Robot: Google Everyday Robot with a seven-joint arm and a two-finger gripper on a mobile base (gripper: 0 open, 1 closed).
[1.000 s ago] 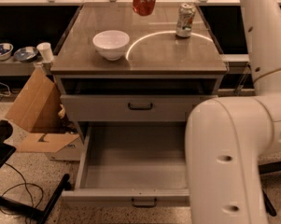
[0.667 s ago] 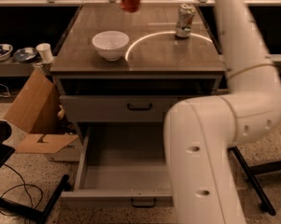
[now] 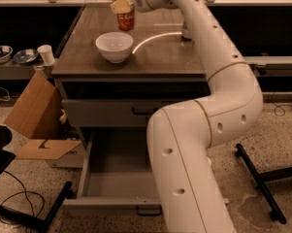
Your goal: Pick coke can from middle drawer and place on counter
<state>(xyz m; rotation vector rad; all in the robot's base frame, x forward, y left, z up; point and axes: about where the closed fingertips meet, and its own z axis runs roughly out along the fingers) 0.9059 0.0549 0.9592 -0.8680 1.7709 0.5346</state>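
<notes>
Speckled floor (image 3: 281,135) with an open cardboard box (image 3: 31,113) at left.

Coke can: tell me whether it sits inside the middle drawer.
No, the gripper holds the coke can over the counter's far end, outside the middle drawer.

Cream-yellow tool (image 3: 121,6) up at the far edge of the worktop (image 3: 165,57), clamped on the red can (image 3: 126,21) with its white lettering. Just nearer than the tool sits a plain white bowl (image 3: 114,46). The worktop is glossy grey-brown, with a pale arc curving right of the tool. The arm (image 3: 228,86) is white with dark dots and thin tan rings. Far below, a grey drawer (image 3: 111,183) with a black handle, a brown box (image 3: 31,110) and a speckled floor (image 3: 252,178).
</notes>
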